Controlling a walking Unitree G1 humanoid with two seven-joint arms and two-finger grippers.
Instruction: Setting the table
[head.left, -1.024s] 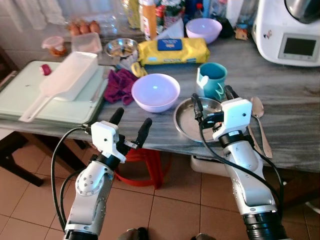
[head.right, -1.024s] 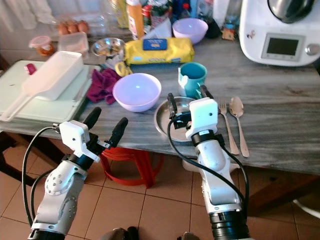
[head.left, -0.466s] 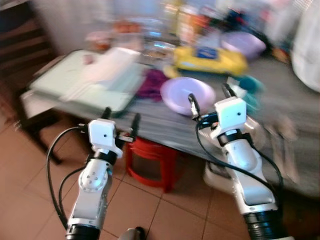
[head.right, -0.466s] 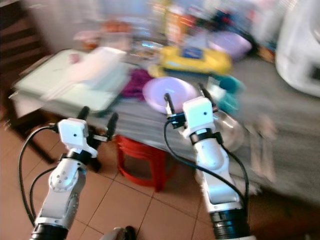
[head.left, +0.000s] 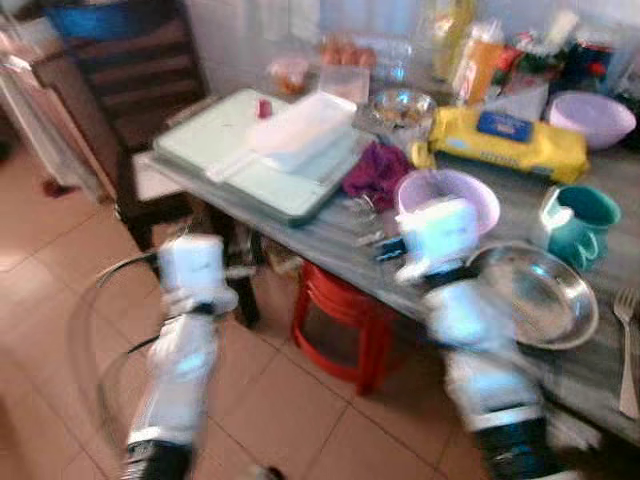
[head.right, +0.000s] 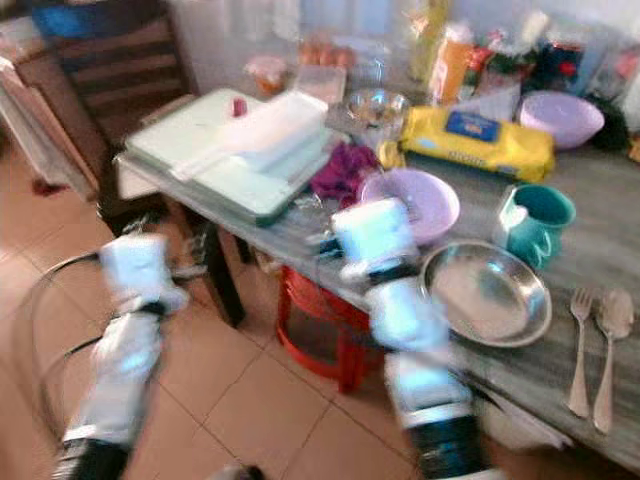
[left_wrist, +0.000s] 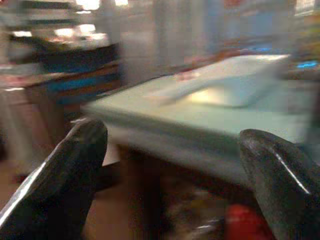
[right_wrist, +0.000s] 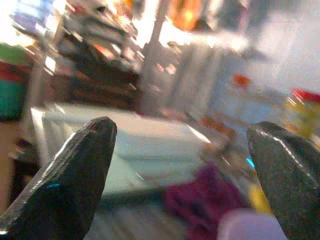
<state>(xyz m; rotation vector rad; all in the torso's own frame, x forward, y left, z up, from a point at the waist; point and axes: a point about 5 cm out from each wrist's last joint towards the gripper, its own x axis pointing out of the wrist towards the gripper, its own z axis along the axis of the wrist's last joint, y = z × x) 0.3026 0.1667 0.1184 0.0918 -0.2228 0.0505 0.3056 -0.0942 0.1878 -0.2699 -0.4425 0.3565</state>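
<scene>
Yellow pack (head.right: 478, 143) with a blue label lies near the back of the grey table (head.right: 590, 185); the label's writing is too blurred to read. Before it stand a lilac bowl (head.right: 415, 202), a teal mug (head.right: 535, 222) and a steel plate (head.right: 487, 294), with a fork (head.right: 579, 350) and spoon (head.right: 606, 350) side by side just right of the plate. A purple cloth (head.right: 343, 171) lies beside the bowl, and a pale green tray (head.right: 215, 155) carrying a white tub (head.right: 266, 128) fills the table's left end. A second lilac bowl (head.right: 561, 117) sits far back among bottles. A red stool (head.right: 325, 310) stands under the table's edge.

Both arms are blurred before the table. The left gripper (left_wrist: 172, 165) has its fingers spread wide, holding nothing, pointing toward the tray. The right gripper (right_wrist: 190, 170) is likewise wide apart and seemingly empty, facing the tray and cloth.
</scene>
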